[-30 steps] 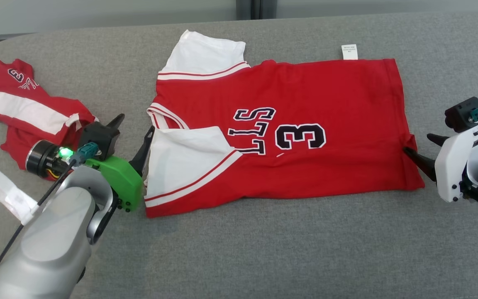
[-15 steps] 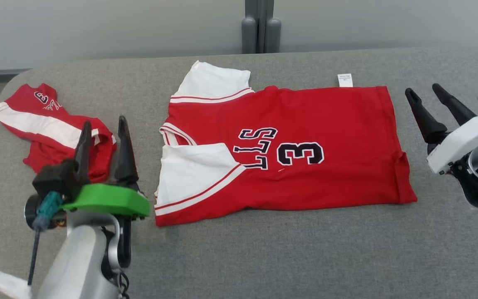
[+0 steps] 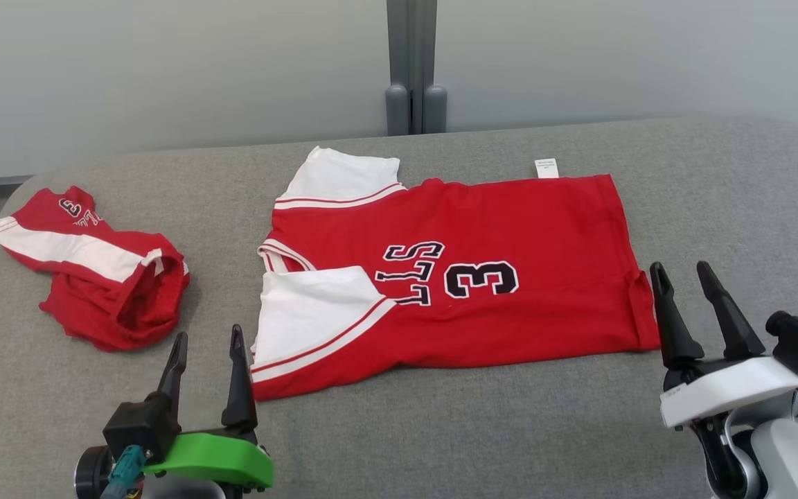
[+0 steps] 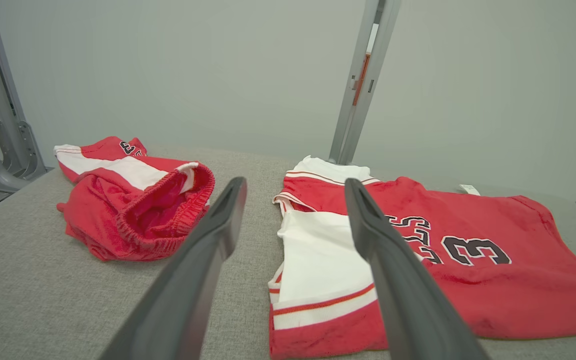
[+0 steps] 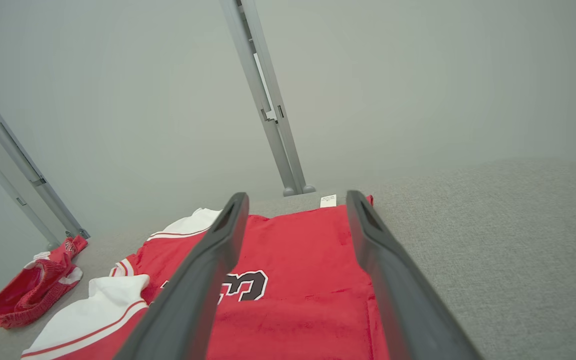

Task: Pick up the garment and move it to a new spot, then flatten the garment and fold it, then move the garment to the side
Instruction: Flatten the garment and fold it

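Left gripper (image 3: 208, 334), at 7 o'clock of red jersey (image 3: 496, 229), and right gripper (image 3: 680, 267), at its 4 o'clock, pull clear, jaws spread, empty; second ago both at its edges. Jersey flat at centre, near sleeve folded in. Likely: sleeve fold set, more folding pending.

One jersey (image 3: 544, 229); one shorts (image 3: 115, 305); two grippers: left gripper (image 3: 208, 333), right gripper (image 3: 679, 267).

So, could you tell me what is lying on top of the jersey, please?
Its own white sleeve, folded over the jersey front. It covers part of the black lettering, so those letters cannot be read.
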Motion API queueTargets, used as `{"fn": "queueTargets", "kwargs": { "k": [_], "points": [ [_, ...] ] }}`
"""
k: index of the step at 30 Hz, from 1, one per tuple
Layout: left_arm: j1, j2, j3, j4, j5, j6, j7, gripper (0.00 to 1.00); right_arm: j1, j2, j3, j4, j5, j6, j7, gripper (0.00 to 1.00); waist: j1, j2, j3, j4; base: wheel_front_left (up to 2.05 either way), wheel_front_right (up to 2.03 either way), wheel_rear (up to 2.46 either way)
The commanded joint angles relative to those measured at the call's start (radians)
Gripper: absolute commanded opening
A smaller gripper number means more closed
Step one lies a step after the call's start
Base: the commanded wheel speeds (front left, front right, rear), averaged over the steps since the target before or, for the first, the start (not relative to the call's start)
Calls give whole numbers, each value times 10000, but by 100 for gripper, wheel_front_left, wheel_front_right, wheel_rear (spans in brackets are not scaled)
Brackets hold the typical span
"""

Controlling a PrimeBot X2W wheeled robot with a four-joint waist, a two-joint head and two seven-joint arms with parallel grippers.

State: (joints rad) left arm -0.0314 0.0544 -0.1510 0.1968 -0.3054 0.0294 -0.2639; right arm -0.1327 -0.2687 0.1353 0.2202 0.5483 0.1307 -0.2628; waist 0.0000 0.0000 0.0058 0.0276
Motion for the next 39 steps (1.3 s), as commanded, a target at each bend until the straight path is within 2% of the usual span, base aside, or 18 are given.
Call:
{"fn": "queueTargets", "kwargs": {
  "k": [1,4,7,14,18,22,27,29,30,31,32,39],
  "points": [
    [131,-7,77,165,108,-62,-4,100,264,119,-99,-167,-186,0,-25,100,0,0,-16,-89,0,0,0],
    [148,-18,156,591,231,-120,-2,100,498,375,-196,-353,-389,0,-26,100,0,0,25,-249,0,0,0],
    [-39,-28,120,951,262,10,-3,100,480,420,-117,-439,-516,0,-26,100,0,0,126,-434,0,0,0],
    [-1070,-22,-234,3176,480,599,-4,100,162,258,37,-616,-563,0,-26,100,0,0,657,-852,0,0,0],
    [-1822,-18,-202,4603,686,1132,35,100,39,177,85,-664,-498,0,-26,100,0,0,935,-1059,0,0,0],
    [-2439,4,-170,5753,744,1423,73,100,-3,114,176,-688,-521,0,-27,100,0,0,1094,-1206,0,0,0],
    [-2817,12,-181,6811,627,1495,141,100,1,105,138,-722,-434,0,-27,100,0,0,1125,-1250,0,0,0],
    [-2913,5,-285,7128,588,1310,202,100,15,83,132,-696,-399,0,-27,100,0,0,1121,-1212,0,0,0],
    [-2970,-6,-368,7244,561,1192,213,60,28,63,135,-615,-431,0,-27,100,0,0,1117,-1168,0,0,0],
    [-3025,-9,-402,7302,530,1137,193,15,28,45,135,-523,-488,0,-27,100,0,0,1112,-1132,0,0,0],
    [-3095,-13,-475,7330,527,1077,162,0,37,39,74,-325,-558,0,-27,100,0,0,1104,-1063,0,0,0],
    [-3279,-11,-934,6131,384,687,-16,0,-495,222,-89,1775,-1251,0,322,100,0,0,1158,-477,0,0,0]
  ]
}}
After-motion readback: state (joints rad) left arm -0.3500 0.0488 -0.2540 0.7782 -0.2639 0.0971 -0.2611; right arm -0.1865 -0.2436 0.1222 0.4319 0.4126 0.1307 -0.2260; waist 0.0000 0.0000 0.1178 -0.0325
